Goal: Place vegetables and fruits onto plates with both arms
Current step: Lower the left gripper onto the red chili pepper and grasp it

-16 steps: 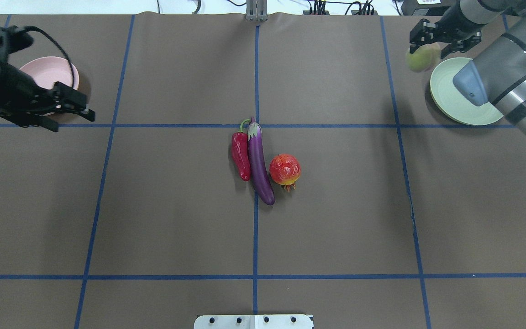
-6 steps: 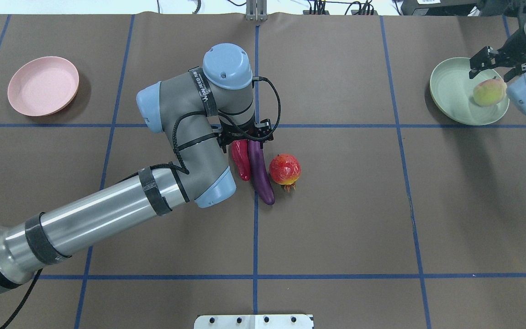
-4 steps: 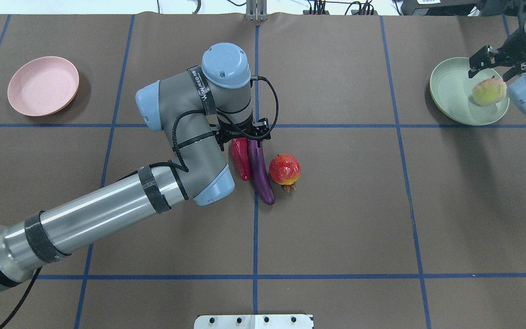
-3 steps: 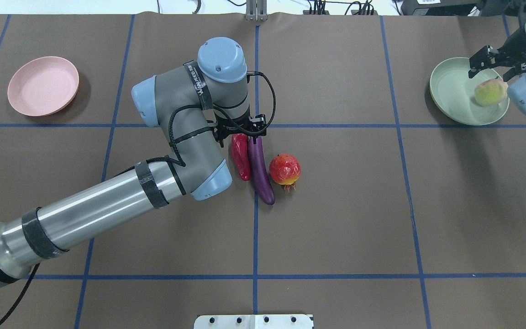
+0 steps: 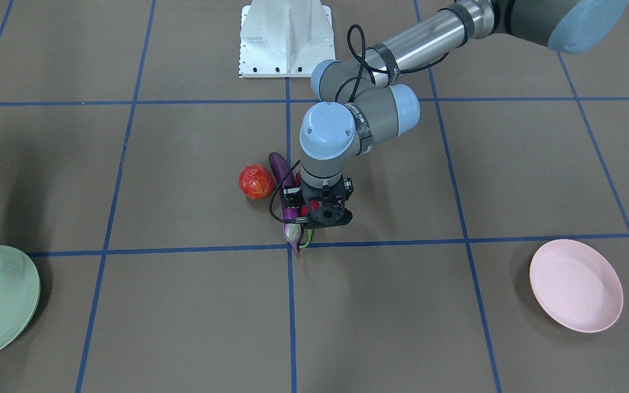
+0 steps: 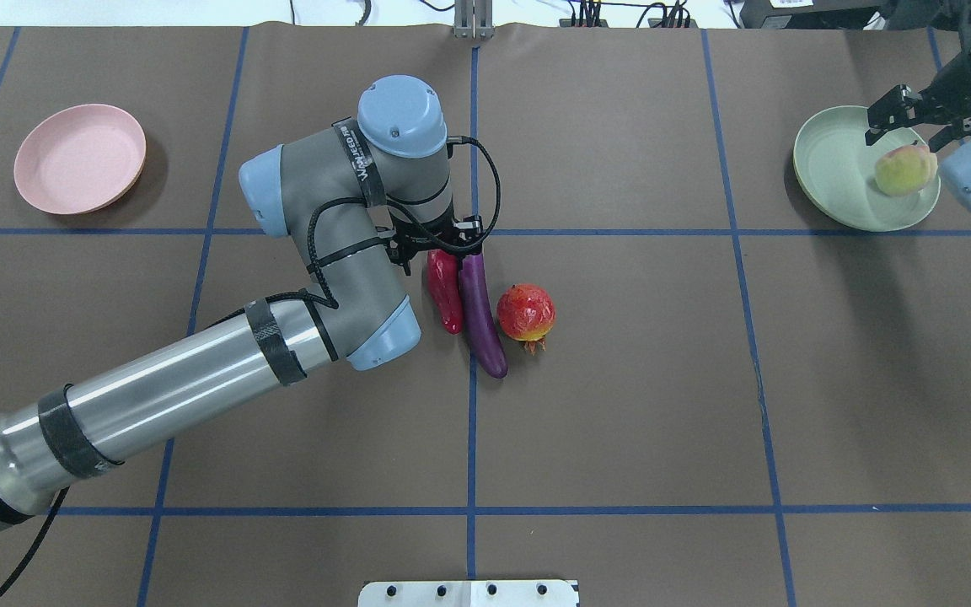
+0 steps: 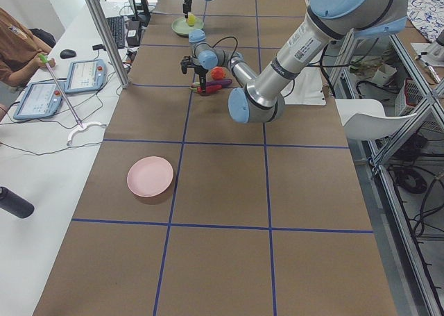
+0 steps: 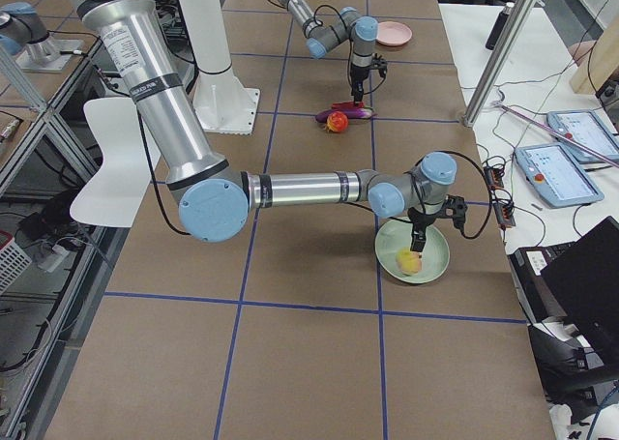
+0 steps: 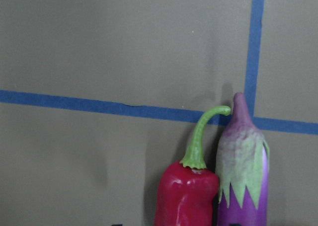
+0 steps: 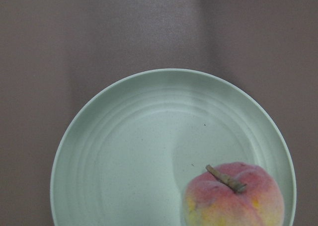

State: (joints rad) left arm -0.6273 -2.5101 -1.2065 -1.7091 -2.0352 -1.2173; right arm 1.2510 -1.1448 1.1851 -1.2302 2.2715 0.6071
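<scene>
My left end effector (image 6: 440, 244) covers the chili (image 6: 445, 291) and eggplant (image 6: 480, 308) tops, mid-frame; it is open. My right end effector (image 6: 914, 125) gapes over the peach (image 6: 904, 169) on the green plate (image 6: 831, 164), upper right.

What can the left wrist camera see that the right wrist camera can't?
Only the left wrist camera: a red chili pepper and a purple eggplant side by side, stems near blue tape lines. Only the right wrist camera: a peach on the mint green plate, near its rim. Both: the brown table cover.
</scene>
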